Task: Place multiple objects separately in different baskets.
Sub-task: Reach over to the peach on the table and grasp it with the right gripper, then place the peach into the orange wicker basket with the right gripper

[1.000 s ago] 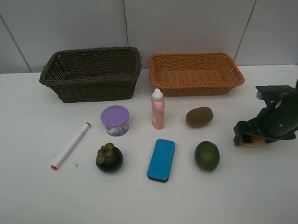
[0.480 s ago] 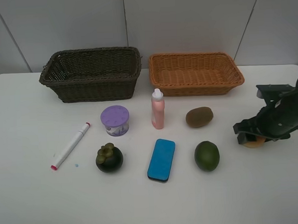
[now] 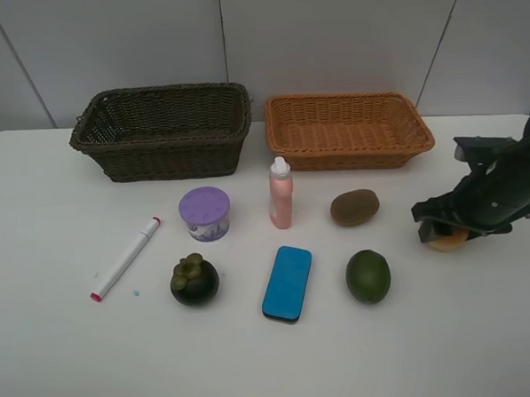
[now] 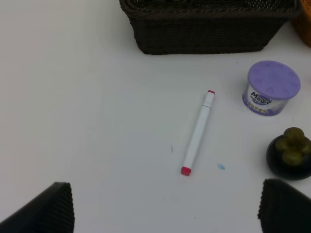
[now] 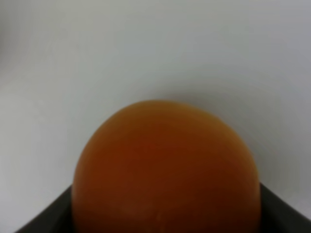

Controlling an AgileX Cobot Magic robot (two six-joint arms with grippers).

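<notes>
Orange-red fruit (image 5: 165, 170), smooth, round, clamped in right end effector (image 3: 442, 228), left end effector (image 4: 167, 206) spread wide.

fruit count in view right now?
4. Mangosteen front left; lime front right; kiwi just behind the lime; orange fruit far right, in the right gripper. The dark basket hides part of its inside.

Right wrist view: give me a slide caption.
Orange fruit fills the lower middle of the frame, held between the dark jaws over the white table.
</notes>
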